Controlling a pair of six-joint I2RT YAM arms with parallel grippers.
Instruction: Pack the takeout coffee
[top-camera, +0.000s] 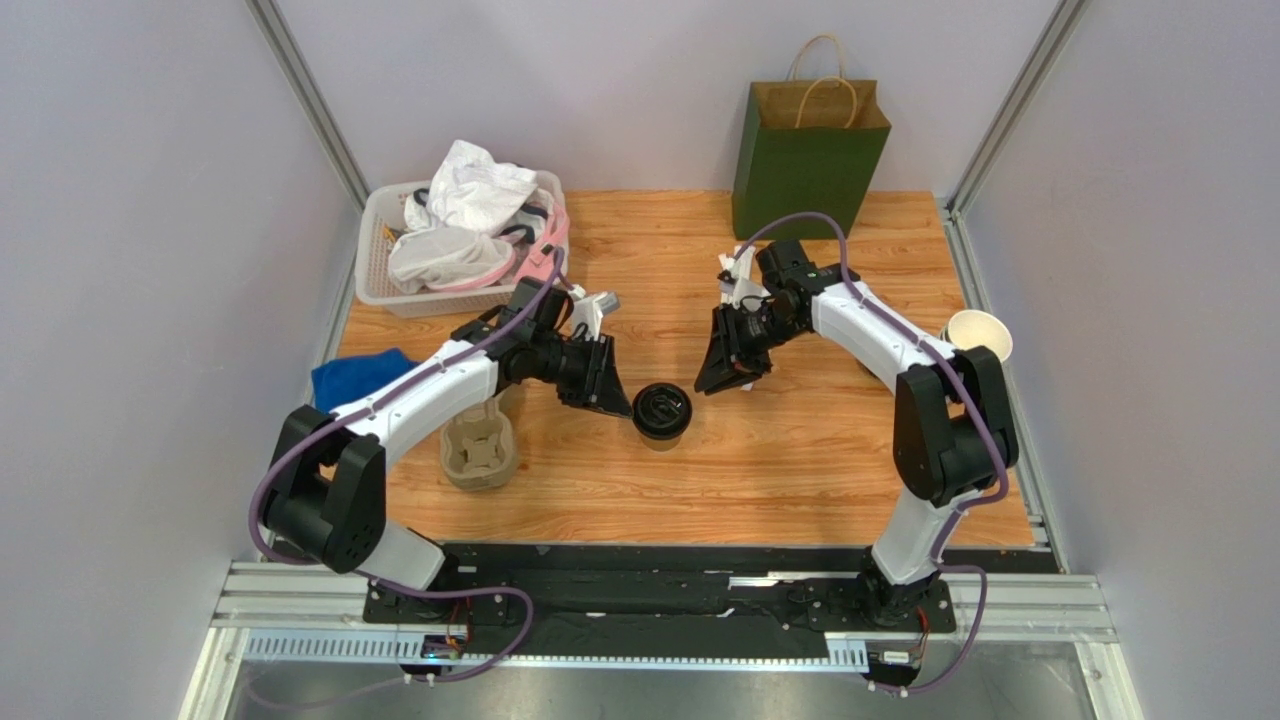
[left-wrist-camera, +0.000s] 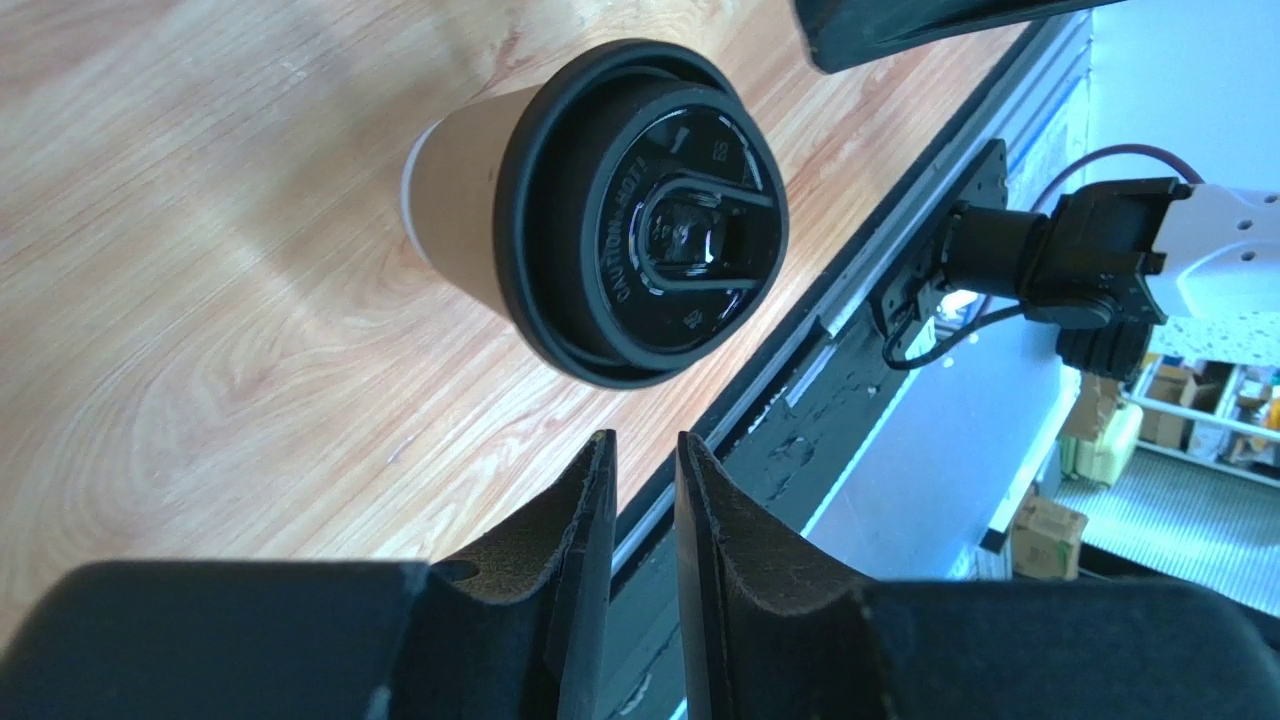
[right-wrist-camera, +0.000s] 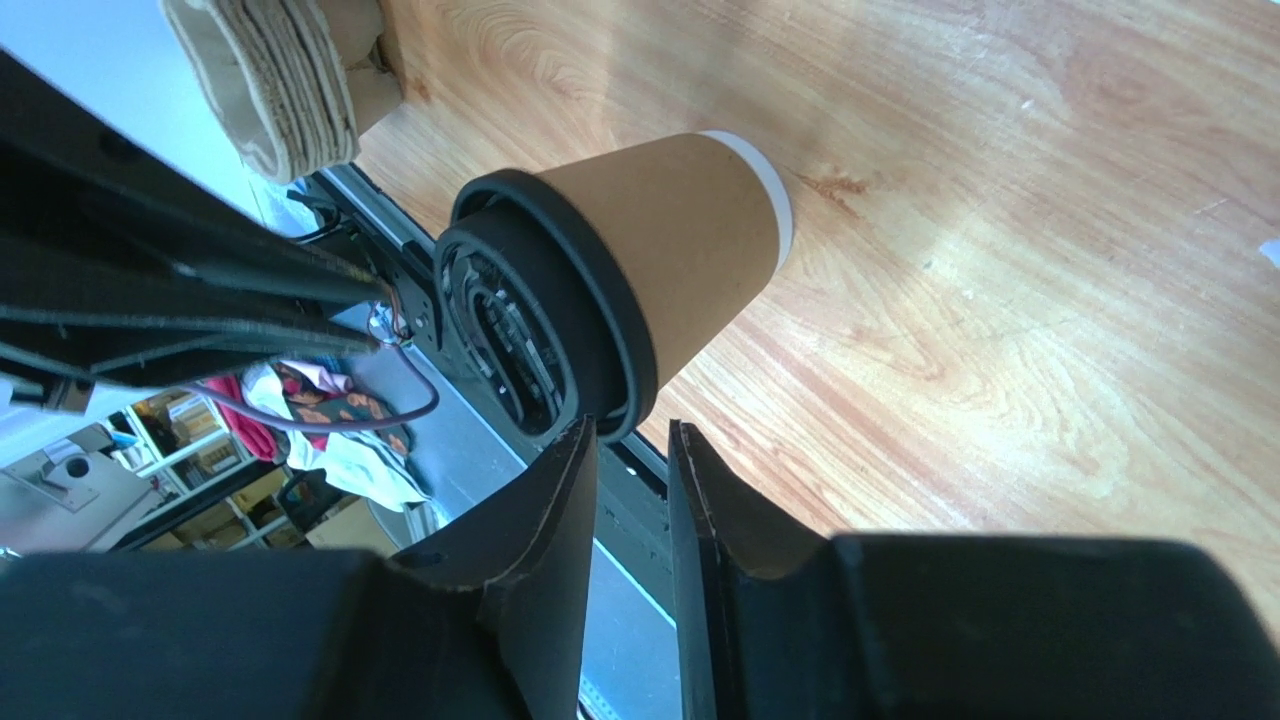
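The takeout coffee (top-camera: 661, 411), a brown paper cup with a black lid, stands upright on the wooden table between my two grippers. My left gripper (top-camera: 616, 402) is just left of it, with its fingers nearly together and nothing between them. In the left wrist view the gripper (left-wrist-camera: 643, 438) points at the lidded cup (left-wrist-camera: 631, 225) from a short gap away. My right gripper (top-camera: 709, 381) is just right of the cup, also nearly closed and empty. In the right wrist view the gripper (right-wrist-camera: 628, 428) sits right by the cup (right-wrist-camera: 661, 240) at its lid rim.
A green paper bag (top-camera: 809, 158) stands open at the back. A pulp cup carrier (top-camera: 478, 447) lies just right of the left arm's elbow, with a blue cloth (top-camera: 358, 375) on the other side of the arm. A basket (top-camera: 385, 285) of cloths stands at the back left. A white cup (top-camera: 978, 333) sits at the right edge.
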